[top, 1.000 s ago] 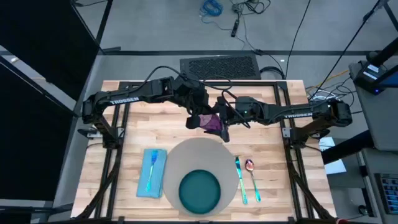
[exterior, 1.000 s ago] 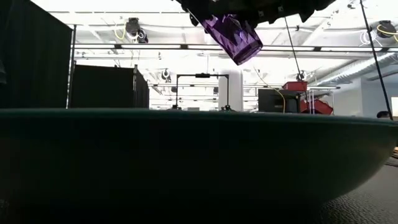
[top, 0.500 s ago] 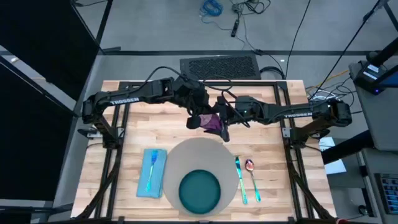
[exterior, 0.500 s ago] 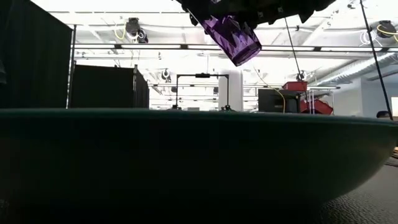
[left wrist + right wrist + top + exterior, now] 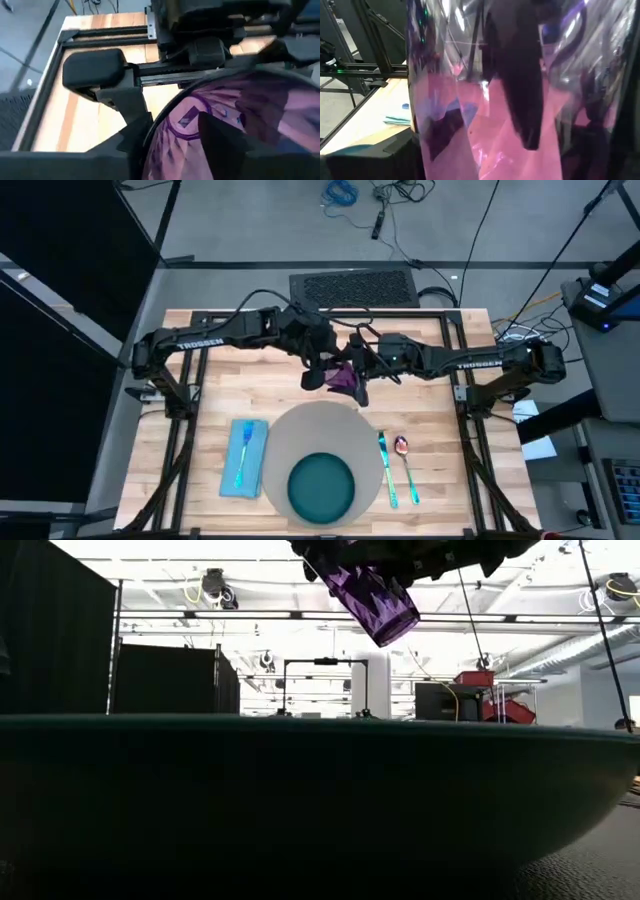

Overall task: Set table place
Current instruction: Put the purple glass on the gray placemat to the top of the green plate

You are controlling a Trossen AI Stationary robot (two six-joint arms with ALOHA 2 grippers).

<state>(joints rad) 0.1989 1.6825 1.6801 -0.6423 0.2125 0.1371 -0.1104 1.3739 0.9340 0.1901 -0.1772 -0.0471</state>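
The translucent purple cup (image 5: 343,377) hangs tilted in the air above the far edge of the round grey-beige mat (image 5: 320,418), with both grippers on it. My left gripper (image 5: 322,372) reaches it from the table's left and my right gripper (image 5: 357,382) from the right. In the low view the cup (image 5: 372,602) is high above the table, its base slanting down. The teal plate (image 5: 321,485) sits on the mat's near part. A light-blue napkin (image 5: 246,460) with a teal fork lies left of the mat. A knife (image 5: 386,468) and a spoon (image 5: 404,465) lie to its right. My left gripper holds the cup by its rim (image 5: 172,107), pinching the wall with one finger (image 5: 220,140) inside the cup and the other outside. It comes slanting down from the table's left. The cup is clear of the table and tilted. My right gripper has the cup's faceted side wall (image 5: 427,115) between its two fingers, coming from the table's right, across the cup. The cup fills its wrist view, so the contact points hardly show. A dark finger (image 5: 515,75) shows through the wall. The cup is lifted clear.
The plate's rim (image 5: 300,800) fills the foreground of the low view. Bare planks (image 5: 230,395) lie left of the cup and at the far right (image 5: 430,405). Black frame rails run along both sides of the table.
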